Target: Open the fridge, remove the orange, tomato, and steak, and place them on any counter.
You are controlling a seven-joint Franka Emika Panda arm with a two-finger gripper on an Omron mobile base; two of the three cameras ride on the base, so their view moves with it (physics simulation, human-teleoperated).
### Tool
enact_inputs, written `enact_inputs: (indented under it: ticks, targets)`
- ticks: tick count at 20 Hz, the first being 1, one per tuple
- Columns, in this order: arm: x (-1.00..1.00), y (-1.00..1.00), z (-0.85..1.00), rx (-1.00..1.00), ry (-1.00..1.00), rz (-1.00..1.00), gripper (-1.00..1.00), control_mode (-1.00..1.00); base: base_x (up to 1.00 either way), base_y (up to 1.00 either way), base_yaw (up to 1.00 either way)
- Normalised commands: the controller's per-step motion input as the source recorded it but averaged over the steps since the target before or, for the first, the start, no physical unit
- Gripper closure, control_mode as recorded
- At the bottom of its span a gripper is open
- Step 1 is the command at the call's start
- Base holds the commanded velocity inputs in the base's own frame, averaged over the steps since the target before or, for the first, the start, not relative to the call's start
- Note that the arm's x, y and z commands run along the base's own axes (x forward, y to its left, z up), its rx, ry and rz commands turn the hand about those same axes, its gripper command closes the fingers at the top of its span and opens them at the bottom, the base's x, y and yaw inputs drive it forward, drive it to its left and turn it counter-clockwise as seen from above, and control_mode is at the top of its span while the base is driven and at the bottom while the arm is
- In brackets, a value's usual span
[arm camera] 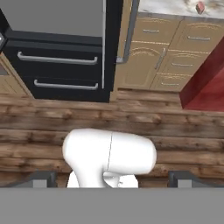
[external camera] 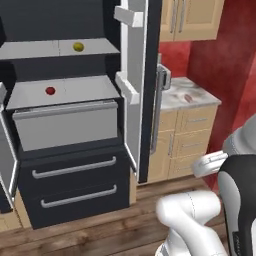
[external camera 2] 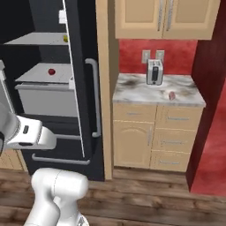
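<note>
The gripper [arm camera: 112, 177] has its jaws spread as wide as they go, with nothing between them and nothing touching them. In the hand view its two dark fingertips [arm camera: 41, 178] rise far apart at the lower edge, one at each side. The hand points down and forward over the wooden floor [arm camera: 175, 127], held low and drawn back close to the robot's own body; the arm is folded, its white elbow bulging in the lower part of both base views.

Everything for the task lies well ahead of the open jaws. The fridge [external camera: 75, 185] stands ahead and to the left of them, its door [external camera: 142, 100] swung open so the pale shelves inside are bare to see. The orange [external camera: 78, 47] sits on the upper shelf, the tomato [external camera: 50, 90] on the shelf below it, above a grey drawer; both are far from the gripper and higher than it. The fridge's two dark lower drawers with grey bar handles are shut.

Ahead and to the right of the jaws is the counter [external camera 2: 137, 90], with the steak [external camera 2: 171, 95] lying flat on it near the front edge. A toaster [external camera 2: 154, 72] stands behind the steak against the red wall, apart from it.
</note>
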Motion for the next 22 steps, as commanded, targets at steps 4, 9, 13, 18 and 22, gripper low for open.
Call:
enact_inputs:
  ticks: [4,9,13,18,22]
  targets:
    - [0.00,0.00,0.00,0.00,0.00,0.00,-1.00,1.00,0.35,0.79,0.00]
    - [0.00,0.00,0.00,0.00,0.00,0.00,-1.00,1.00,0.72,0.72,0.00]
    - [0.00,0.00,0.00,0.00,0.00,0.00,-1.00,1.00,1.00,0.18,0.00]
    - [0.00,0.00,0.00,0.00,0.00,0.00,-1.00,1.00,1.00,0.30,0.00]
    - [0.00,0.00,0.00,0.00,0.00,0.00,-1.00,1.00,0.54,0.68,0.01]
